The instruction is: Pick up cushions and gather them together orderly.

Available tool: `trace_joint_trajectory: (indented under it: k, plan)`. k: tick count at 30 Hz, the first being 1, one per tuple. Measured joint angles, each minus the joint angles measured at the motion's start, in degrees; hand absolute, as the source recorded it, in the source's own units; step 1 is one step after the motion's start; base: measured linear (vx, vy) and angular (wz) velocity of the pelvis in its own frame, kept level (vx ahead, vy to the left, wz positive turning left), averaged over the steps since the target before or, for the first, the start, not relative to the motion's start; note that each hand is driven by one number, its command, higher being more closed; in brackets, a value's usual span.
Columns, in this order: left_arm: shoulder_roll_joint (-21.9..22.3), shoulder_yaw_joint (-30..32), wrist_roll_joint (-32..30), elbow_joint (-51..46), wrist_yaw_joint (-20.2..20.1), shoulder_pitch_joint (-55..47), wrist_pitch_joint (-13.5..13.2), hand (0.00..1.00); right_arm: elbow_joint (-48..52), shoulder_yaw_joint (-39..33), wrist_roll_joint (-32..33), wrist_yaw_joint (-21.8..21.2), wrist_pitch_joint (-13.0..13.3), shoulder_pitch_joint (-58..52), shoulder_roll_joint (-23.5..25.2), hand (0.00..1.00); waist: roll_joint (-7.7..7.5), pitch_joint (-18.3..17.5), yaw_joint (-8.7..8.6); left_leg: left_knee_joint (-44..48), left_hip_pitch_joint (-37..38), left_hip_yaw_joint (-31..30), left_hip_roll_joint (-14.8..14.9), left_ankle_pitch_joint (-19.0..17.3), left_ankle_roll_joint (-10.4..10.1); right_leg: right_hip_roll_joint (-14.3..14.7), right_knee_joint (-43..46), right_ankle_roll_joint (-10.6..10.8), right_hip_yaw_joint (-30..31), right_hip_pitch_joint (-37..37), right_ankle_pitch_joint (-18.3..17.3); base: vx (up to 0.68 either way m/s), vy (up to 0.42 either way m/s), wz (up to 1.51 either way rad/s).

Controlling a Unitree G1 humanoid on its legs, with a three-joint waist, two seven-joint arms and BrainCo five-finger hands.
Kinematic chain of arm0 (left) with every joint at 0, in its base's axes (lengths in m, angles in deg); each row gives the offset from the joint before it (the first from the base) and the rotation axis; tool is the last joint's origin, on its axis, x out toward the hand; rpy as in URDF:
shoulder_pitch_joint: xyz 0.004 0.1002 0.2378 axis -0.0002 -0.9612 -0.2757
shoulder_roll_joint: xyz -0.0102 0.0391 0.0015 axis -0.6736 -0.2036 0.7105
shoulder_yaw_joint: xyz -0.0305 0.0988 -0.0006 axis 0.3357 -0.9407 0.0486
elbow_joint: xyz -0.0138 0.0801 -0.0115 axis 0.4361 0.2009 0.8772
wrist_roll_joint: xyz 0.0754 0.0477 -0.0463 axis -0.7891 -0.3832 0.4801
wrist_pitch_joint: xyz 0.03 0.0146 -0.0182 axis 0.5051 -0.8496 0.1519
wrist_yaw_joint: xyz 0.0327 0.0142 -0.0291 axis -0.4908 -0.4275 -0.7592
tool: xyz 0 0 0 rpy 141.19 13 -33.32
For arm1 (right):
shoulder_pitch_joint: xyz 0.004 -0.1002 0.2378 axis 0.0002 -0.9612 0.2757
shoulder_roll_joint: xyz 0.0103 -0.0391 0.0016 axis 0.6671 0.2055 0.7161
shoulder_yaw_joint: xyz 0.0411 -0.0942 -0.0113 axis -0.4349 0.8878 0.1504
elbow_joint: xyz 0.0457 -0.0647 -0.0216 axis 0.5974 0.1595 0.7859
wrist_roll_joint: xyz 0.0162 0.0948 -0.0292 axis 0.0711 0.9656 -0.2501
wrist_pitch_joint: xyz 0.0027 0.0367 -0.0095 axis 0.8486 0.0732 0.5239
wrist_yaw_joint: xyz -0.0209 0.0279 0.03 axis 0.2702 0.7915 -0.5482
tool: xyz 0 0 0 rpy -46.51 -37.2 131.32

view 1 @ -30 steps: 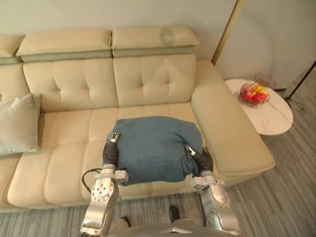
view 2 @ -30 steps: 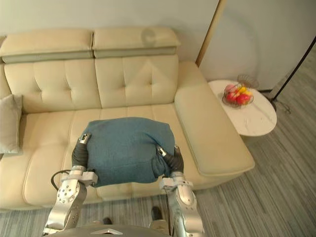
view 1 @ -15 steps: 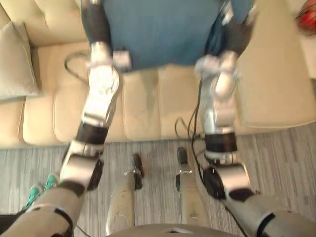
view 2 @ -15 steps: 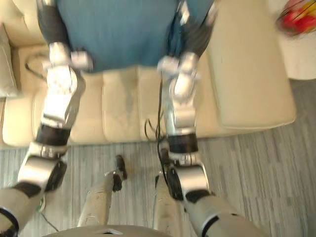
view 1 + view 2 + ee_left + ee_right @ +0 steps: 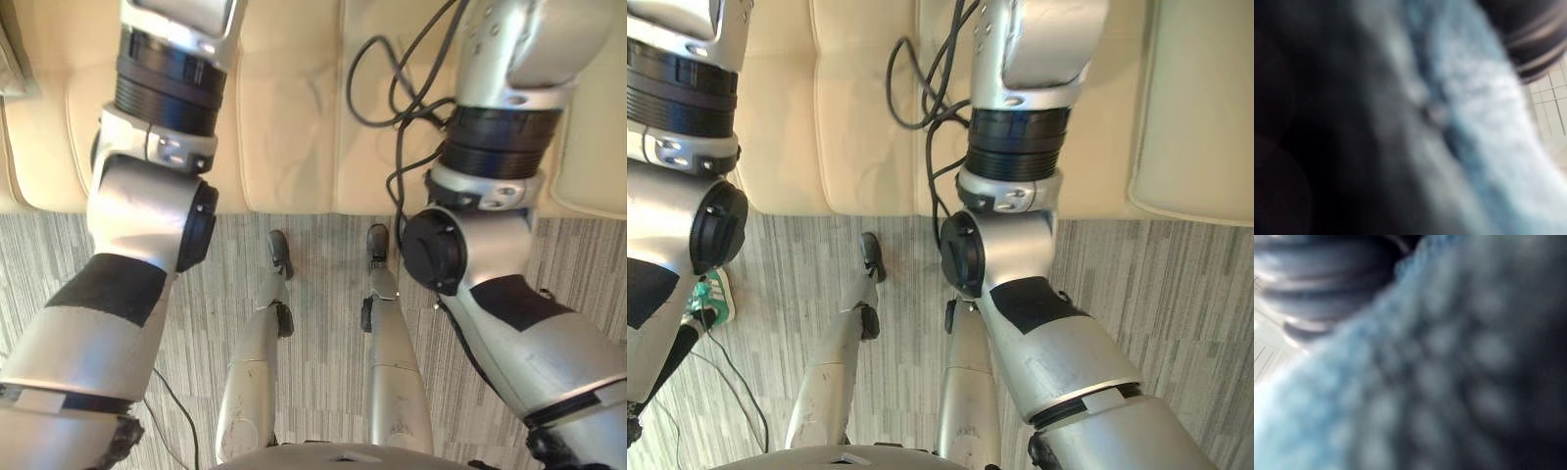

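Observation:
The blue cushion (image 5: 1474, 122) presses right up against both wrist cameras, its woven fabric (image 5: 1425, 382) taking nearly the whole of each. The dark ribbed cover of my left hand (image 5: 1537, 44) lies against the cushion's edge. My right hand (image 5: 1317, 279) shows the same way, its cover tight against the cloth. In the eye views both silver arms reach up and forward over the cream sofa (image 5: 294, 117).
The sofa's seat front runs across the top of the eye views, with its right armrest (image 5: 1205, 147) beside my right arm. A sliver of a grey cushion (image 5: 8, 49) sits far left. Striped grey floor (image 5: 323, 274) lies below. A green shoe (image 5: 713, 292) stands at left.
The head camera has tipped steeply down, so the whole picture has shifted from the sofa to the floor. The blue cushion and both hands have slid off the top of the eye views.

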Motion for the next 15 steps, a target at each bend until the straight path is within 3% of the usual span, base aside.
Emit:
trace_joint_trajectory:
  k: [4, 6, 8, 9, 11, 12, 15]
  plan:
    - [-0.18, 0.55, 0.7, 1.8, 1.03, 0.69, 1.59, 0.0, -4.79, 0.19, 2.94, 1.02, -0.63, 5.15, -2.79, 0.0, 0.12, 0.29, 0.59, -4.75, -2.21, 0.0, -0.07, 3.47, -1.42, 0.22, 0.73, -0.51, -0.88, -4.18, -0.33, 0.03, -0.007, 0.1]
    - [-0.6, 0.52, 2.79, 4.93, 1.01, 1.62, 2.27, 0.0, -11.99, 1.33, 6.77, 0.35, -0.27, 7.64, -5.98, 0.0, 0.15, 0.32, 0.82, -4.81, -5.44, 0.07, 0.02, 4.29, -1.38, 0.22, 0.82, -0.55, -1.24, -7.16, -0.3, 0.05, 0.03, 0.12]
    - [-1.46, 0.63, 3.82, 7.54, 0.76, 2.11, 2.89, 0.0, -16.99, 3.42, 10.07, -1.74, -0.23, 7.92, -8.0, 0.0, 0.15, 0.32, 1.01, -4.81, -7.4, 0.19, 0.11, 4.64, -1.37, 0.3, 0.63, -0.7, -1.28, -9.01, 0.01, 0.06, 0.042, -0.01]
    - [-2.43, 0.78, 4.55, 8.4, 0.32, 2.1, 3.7, 0.0, -21.2, 4.75, 13.36, -5.34, -0.7, 7.91, -9.16, 0.0, 0.13, 0.34, 1.21, -4.8, -9.51, 0.28, 0.42, 4.66, -1.39, 0.57, -0.14, -0.89, -1.46, -10.78, 0.59, 0.06, 0.041, -0.09]
    - [-3.63, 0.43, 4.51, 8.43, -0.23, 2.22, 3.83, 0.0, -24.16, 6.47, 14.08, -7.7, -0.85, 7.92, -9.59, 0.0, 0.1, 1.37, 0.95, -4.8, -11.0, 0.35, 0.6, 5.21, -2.11, 0.71, -0.45, -0.98, -1.41, -12.09, 0.99, 0.08, 0.038, -0.03]
    - [-4.01, 0.41, 4.45, 8.44, -0.82, 2.32, 3.84, 0.0, -24.66, 8.19, 14.08, -8.4, -0.8, 7.85, -10.38, 0.0, 0.12, 3.61, 0.77, -4.8, -11.13, 0.39, 0.59, 6.21, -3.08, 0.64, -0.44, -1.07, -1.43, -12.13, 1.07, 0.09, 0.034, 0.07]
    - [-4.56, 0.49, 4.11, 10.75, -1.48, 2.19, 4.18, 0.0, -27.28, 10.56, 14.31, -10.65, -0.81, 7.6, -11.9, 0.0, 0.11, 4.77, 0.49, -4.8, -13.42, 0.78, 1.04, 7.86, -2.45, 1.11, -0.36, -1.59, -1.82, -14.15, 1.45, 0.09, 0.032, 0.03]
